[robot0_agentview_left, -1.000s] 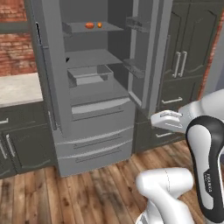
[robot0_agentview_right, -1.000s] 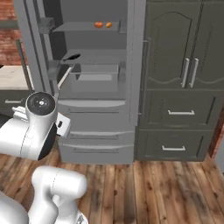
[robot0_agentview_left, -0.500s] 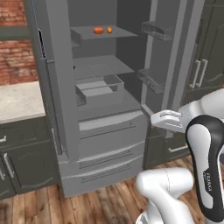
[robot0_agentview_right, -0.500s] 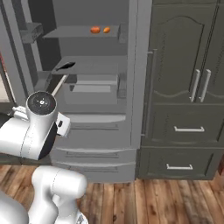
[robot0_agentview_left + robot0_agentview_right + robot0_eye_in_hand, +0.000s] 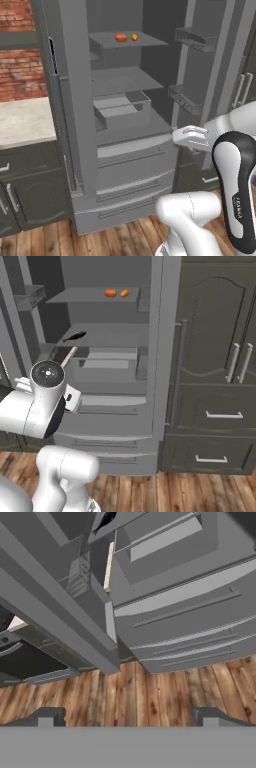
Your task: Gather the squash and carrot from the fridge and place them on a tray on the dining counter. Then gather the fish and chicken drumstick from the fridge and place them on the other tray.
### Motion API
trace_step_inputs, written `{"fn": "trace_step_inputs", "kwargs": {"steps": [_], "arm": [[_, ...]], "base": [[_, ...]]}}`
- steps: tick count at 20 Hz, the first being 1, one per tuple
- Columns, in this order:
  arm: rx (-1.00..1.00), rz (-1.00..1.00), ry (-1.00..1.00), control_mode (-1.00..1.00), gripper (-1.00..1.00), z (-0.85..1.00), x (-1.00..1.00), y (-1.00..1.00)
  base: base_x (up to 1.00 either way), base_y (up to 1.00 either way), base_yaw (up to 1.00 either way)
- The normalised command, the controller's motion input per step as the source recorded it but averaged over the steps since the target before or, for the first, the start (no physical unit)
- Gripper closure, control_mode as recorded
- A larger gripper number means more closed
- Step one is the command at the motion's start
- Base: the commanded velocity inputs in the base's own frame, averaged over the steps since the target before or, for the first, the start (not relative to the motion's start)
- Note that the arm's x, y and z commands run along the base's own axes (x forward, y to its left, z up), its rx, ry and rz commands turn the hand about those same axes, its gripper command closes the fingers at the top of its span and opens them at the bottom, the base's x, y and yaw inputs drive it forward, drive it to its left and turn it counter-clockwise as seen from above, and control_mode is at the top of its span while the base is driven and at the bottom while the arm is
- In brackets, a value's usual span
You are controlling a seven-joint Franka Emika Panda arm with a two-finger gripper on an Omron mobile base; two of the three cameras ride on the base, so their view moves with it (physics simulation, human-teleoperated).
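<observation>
Two small orange vegetables [image 5: 121,37] [image 5: 110,293] lie side by side on the open fridge's top shelf; they are too small to tell squash from carrot. A dark fish [image 5: 75,336] rests at the left front edge of the middle shelf. Just below it is a pale strip of the counter, seen through the gap beside the open left door. My gripper [image 5: 177,139] [image 5: 129,719] hangs open and empty in front of the fridge's lower drawers, well below the shelves. The trays and the dining counter are out of view.
The fridge [image 5: 75,100] stands with both doors open; the right door's bins [image 5: 192,37] jut out near my hand. A clear bin [image 5: 120,107] sits on a lower shelf. A light counter [image 5: 22,122] lies left, dark cabinets [image 5: 215,356] right, wood floor [image 5: 150,692] below.
The whole picture has shifted: the base has driven closer to the fridge, which now looms larger. The gripper has stayed open and empty.
</observation>
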Motion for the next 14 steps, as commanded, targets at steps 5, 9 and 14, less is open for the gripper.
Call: {"fn": "trace_step_inputs", "kwargs": {"steps": [5, 9, 14], "arm": [[0.00, 0.00, 0.00, 1.00, -1.00, 0.00, 0.00, 0.00], [0.00, 0.00, 0.00, 1.00, -1.00, 0.00, 0.00, 0.00], [0.00, 0.00, 0.00, 1.00, -1.00, 0.00, 0.00, 0.00]], "base": [[0.40, -0.02, 0.14], [0.41, -0.13, 0.15], [0.49, -0.24, 0.17]]}}
